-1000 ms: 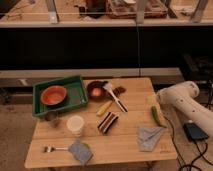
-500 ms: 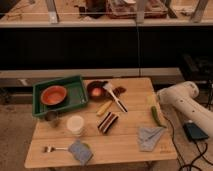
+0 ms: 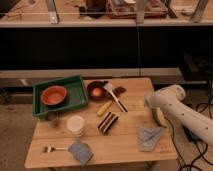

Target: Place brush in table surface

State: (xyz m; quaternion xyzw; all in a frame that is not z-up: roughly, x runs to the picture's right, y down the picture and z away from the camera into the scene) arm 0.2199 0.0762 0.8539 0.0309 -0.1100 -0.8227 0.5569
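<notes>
The brush (image 3: 115, 98) lies flat on the table (image 3: 125, 142), at its far middle. Its long axis runs diagonally, with the white head up-left by the dark bowl (image 3: 95, 91) and the black handle end down-right. 1 white arm (image 3: 175, 102) bends over the table's right edge, well apart from the brush. I cannot make out the gripper clearly, so I cannot tell its state.

Dim, warm light in here. A pale ledge (image 3: 100, 23) with metal posts (image 3: 52, 11) runs across the top of the frame. Below it are a dark panel (image 3: 75, 50) and a grey sill (image 3: 30, 76). Speckled floor (image 3: 15, 130) lower left, black cables (image 3: 205, 107) right.
</notes>
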